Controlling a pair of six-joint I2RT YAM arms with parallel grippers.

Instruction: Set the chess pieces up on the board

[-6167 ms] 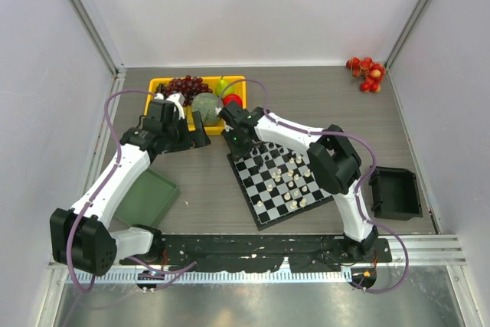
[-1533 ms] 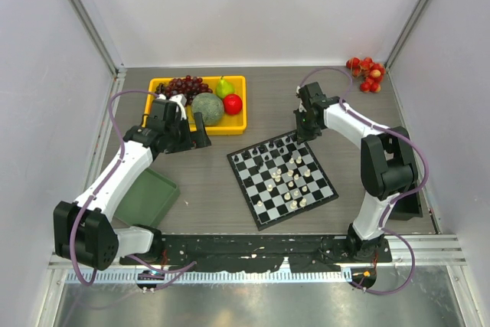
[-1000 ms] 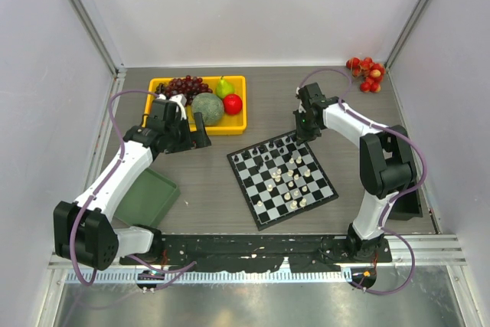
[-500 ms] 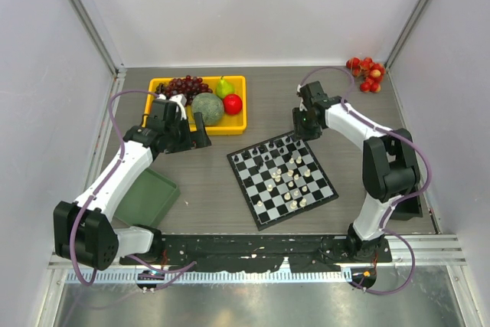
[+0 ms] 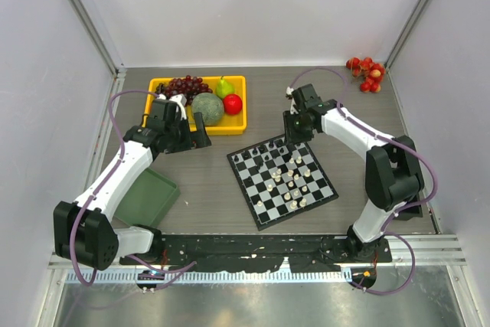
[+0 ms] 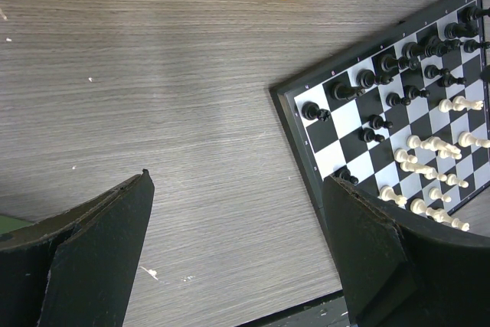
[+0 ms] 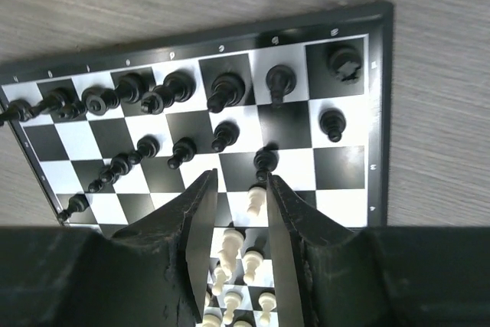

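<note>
While parked over the far edge of the small black-and-white checkered board point(image 5: 281, 176), centre of top view: R gripper point(image 7: 239, 212) part-open, narrow gap, nothing held.
Cream pawn point(image 7: 256, 200) seen between fingers point(image 7: 195, 220); tiny black & cream pieces point(image 7: 227, 91) on squares. L gripper point(image 6: 237, 254) wide open, empty, upper left nr yellow plastic tray point(image 5: 233, 124).
</note>
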